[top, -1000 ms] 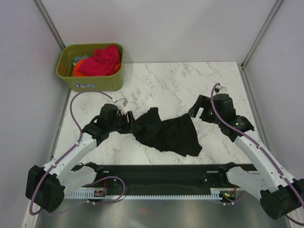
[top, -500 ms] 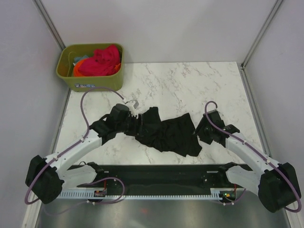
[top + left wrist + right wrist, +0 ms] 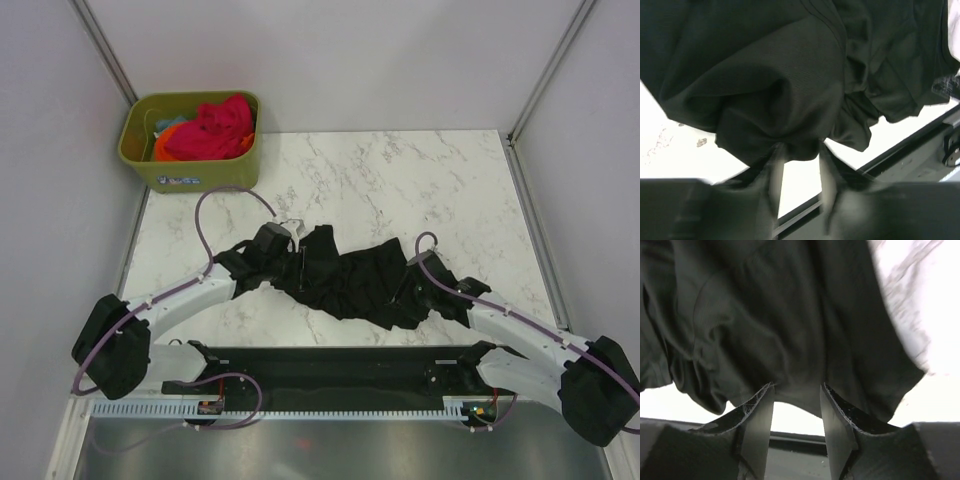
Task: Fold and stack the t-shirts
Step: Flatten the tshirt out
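A black t-shirt (image 3: 350, 280) lies crumpled across the middle of the marble table. My left gripper (image 3: 300, 262) is at its left end. In the left wrist view the gripper (image 3: 800, 152) is open, with a bunched fold of the shirt (image 3: 765, 85) at its fingertips (image 3: 774, 167). My right gripper (image 3: 412, 290) is at the shirt's right end. In the right wrist view the gripper (image 3: 796, 392) is open, with the shirt's hem (image 3: 795, 340) reaching between the fingertips (image 3: 761, 412). A pink-red shirt (image 3: 212, 127), an orange shirt (image 3: 163, 146) and a bit of teal cloth (image 3: 172, 122) lie in the bin.
The olive-green bin (image 3: 190, 172) stands at the table's far left corner. Grey walls close in the left, back and right sides. A black rail (image 3: 350, 365) runs along the near edge between the arm bases.
Both arms have moved inward onto the black shirt. The right gripper came down from the shirt's far right corner to its right edge. The left gripper moved right along the shirt's left end.
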Controlling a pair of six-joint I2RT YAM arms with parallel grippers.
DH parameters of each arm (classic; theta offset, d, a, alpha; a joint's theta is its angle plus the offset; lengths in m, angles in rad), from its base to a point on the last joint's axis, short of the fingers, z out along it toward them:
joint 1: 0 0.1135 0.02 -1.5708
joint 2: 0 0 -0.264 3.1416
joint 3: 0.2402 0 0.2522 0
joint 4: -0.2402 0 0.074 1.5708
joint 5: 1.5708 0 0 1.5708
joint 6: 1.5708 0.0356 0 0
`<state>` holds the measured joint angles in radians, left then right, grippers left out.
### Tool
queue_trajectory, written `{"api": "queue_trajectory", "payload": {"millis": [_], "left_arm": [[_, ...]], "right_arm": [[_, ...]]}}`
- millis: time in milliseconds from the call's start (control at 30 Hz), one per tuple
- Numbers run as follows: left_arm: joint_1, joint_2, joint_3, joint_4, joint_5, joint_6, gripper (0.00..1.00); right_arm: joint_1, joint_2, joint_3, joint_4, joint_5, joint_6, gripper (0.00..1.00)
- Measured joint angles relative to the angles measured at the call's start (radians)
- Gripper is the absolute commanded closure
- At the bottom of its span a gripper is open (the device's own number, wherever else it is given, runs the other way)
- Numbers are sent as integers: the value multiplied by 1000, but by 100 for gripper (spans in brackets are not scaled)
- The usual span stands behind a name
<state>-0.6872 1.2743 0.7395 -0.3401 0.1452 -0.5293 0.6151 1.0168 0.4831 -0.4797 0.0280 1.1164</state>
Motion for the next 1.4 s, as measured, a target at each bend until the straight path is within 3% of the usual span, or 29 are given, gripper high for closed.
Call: {"api": "queue_trajectory", "payload": {"millis": [300, 633, 1067, 1400], "left_arm": [[0, -105, -31, -1, -72, -7, 98], [-1, -124, -58, -7, -93, -24, 98], [-1, -180, -79, -26, -113, -43, 98], [-1, -180, -90, -26, -112, -56, 98]], "right_arm": [[187, -2, 0, -7, 77, 120, 56], [290, -9, -72, -9, 153, 240, 58], [293, -29, -70, -64, 214, 288, 57], [293, -36, -98, -8, 214, 346, 64]]}}
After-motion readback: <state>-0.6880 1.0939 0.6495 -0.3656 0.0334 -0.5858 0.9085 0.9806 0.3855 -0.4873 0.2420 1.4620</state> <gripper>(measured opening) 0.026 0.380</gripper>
